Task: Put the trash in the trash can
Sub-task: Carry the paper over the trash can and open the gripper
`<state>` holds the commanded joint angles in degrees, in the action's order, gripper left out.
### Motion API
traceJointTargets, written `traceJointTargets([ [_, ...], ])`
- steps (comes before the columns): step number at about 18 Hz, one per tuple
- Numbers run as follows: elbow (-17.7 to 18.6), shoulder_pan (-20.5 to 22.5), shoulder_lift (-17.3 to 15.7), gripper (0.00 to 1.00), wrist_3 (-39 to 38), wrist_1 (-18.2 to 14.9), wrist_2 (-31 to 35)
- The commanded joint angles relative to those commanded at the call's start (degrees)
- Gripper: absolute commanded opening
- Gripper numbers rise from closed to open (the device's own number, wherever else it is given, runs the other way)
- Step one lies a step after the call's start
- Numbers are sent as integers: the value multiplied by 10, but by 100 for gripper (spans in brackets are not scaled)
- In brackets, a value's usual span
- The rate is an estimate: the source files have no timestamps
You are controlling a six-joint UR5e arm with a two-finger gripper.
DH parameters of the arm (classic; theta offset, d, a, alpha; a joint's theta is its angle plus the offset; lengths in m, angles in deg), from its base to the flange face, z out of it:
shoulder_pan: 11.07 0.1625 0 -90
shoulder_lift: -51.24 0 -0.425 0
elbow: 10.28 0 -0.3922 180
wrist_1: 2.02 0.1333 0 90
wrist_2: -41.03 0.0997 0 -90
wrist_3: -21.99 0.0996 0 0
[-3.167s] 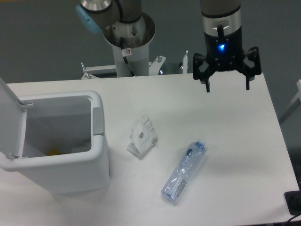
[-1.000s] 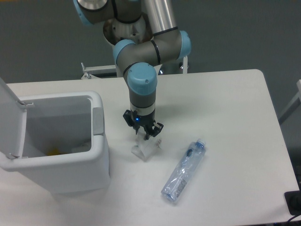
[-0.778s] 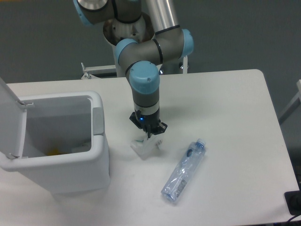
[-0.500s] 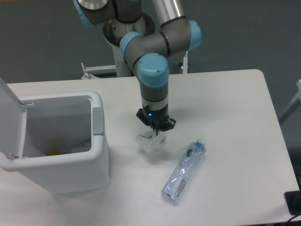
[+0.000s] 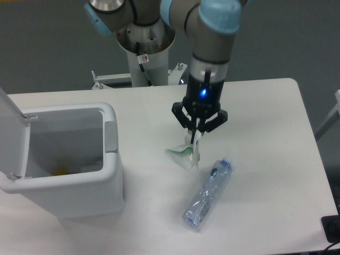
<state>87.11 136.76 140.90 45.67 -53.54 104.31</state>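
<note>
Up comes our claw [image 5: 197, 139], pinching the white paper packet [image 5: 184, 154] clear of the table [image 5: 265, 117]; bottle [image 5: 208, 193] lies near-right, trash can [image 5: 64, 159] sits open at left.

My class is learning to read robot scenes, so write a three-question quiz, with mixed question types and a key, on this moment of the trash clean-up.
1. True or false: the gripper is shut on the paper packet.
2. Multiple choice: where is the plastic bottle? A) inside the trash can B) lying on the table C) in the gripper
3. Fill in: the lid of the trash can is ____.

Key: 1 true; 2 B, it lies on the table to the right of the can; 3 open, and something yellow lies at the bottom.
</note>
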Motion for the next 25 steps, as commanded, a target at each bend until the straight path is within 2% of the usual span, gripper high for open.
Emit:
traceJointTargets([
  [2,-1,-4,-32,0,-48,8,0],
  [5,9,-54,-67,0,-97,9,-5],
  [9,2,-115,-66,0,-106,11,-18],
  [12,2,-166,-48,0,-107,18,-40],
  [14,2,-181,-38,1,-111,41,-43],
  [15,1,-192,-29,11,-112,56,-43],
  [16,0,-198,-20,42,-107,77,-42],
  [17,0,-198,-18,99,-101,93,-33],
  [25,-27,-198,-13,100,-112,97,-33],
])
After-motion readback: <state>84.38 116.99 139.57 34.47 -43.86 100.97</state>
